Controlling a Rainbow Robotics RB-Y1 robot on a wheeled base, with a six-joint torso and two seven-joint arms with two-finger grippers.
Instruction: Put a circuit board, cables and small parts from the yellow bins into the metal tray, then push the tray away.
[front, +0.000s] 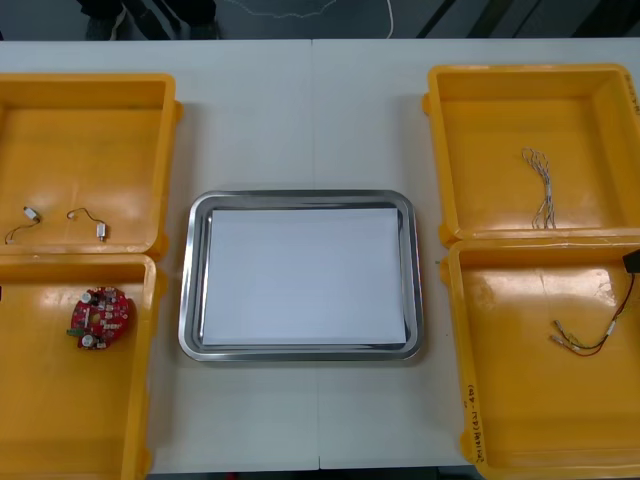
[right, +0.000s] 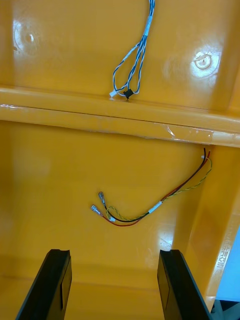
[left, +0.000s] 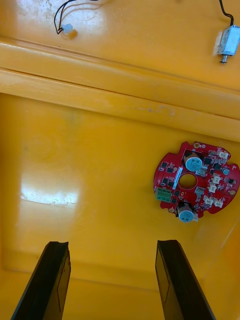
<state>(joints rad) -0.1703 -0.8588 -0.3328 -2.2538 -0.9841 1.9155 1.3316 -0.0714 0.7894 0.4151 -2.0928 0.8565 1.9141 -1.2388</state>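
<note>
Work barely begun: metal tray (front: 300, 197) at the middle of the table (front: 250, 110), white inside, with nothing in it. Round red circuit board (front: 100, 317) flat on the floor of the near left bin (front: 60, 420), untouched. Left gripper (left: 112, 245) poised above that bin, black fingers (left: 55, 280) wide apart and clasping nothing, board ahead of them and off to one side of the gap. Right gripper (right: 115, 252) likewise above the near right bin (front: 520, 420), fingers apart and empty, red and yellow cable (right: 150, 210) loose on the bin floor ahead of them. Twisted blue and white cable (front: 540, 185) in the far right bin (front: 480, 120); two small metal parts (front: 100, 230) on thin black leads in the far left bin (front: 90, 130) — none of it lifted. Progress, judged from the bare tray: none so far. By the look of it, every step left to do: board, cables and parts to be picked up and set down in the tray, then the push away across the table. Likely first moves — a closing on the board at left, on the cable at right.
</note>
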